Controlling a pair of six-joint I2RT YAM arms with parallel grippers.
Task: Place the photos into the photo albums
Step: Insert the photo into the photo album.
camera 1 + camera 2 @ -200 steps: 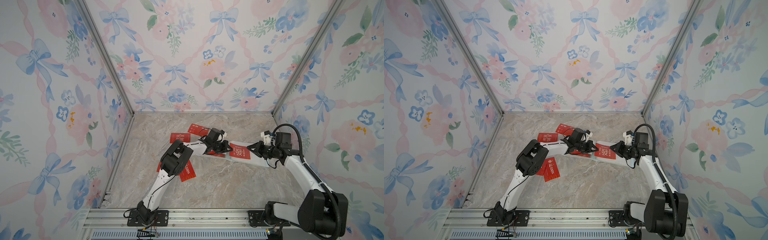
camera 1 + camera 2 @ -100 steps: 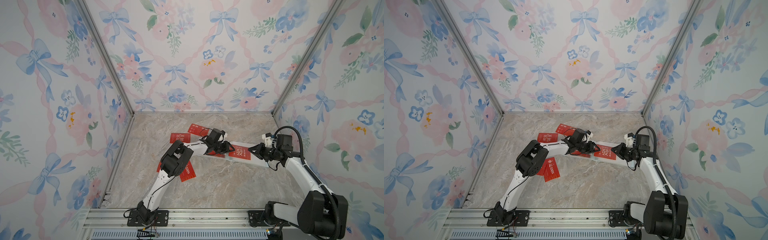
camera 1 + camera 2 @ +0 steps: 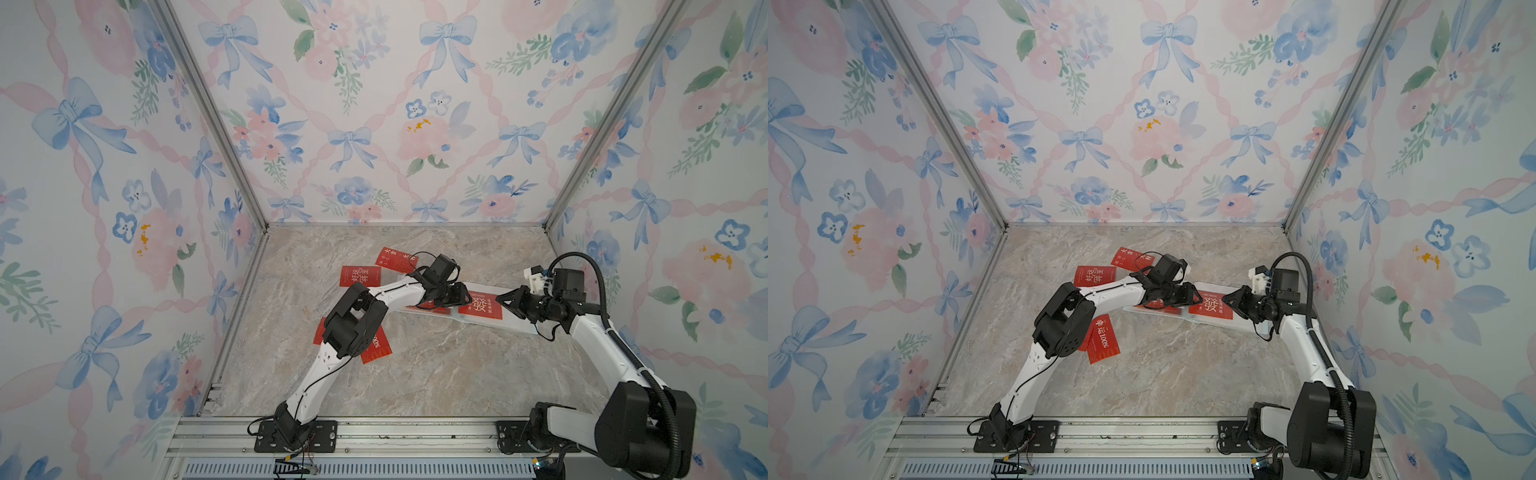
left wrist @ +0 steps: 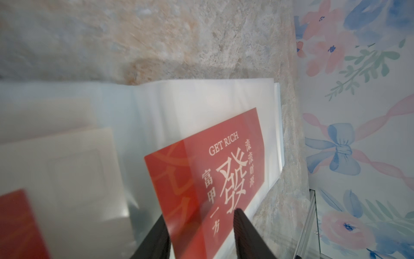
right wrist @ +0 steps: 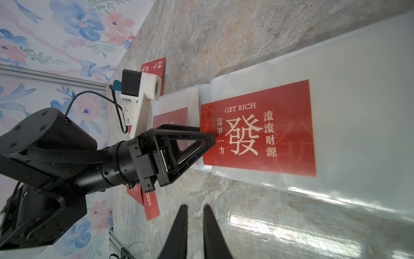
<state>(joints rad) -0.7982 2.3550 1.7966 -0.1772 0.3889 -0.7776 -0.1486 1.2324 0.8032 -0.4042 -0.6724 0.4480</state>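
Red glossy card, white characters plus GET RICH, lies flat on the open photo album, seemingly part-way under its shiny clear sleeve. Pretty sure the left gripper is spread wide over the card's edge, not pinching. On the right gripper the fingers nearly meet, and I can't tell if they're holding film. Versus a second ago, the left gripper has crept toward the right arm. Loose red cards sit on the marble-look table, with bow-and-flower wallpaper all round.
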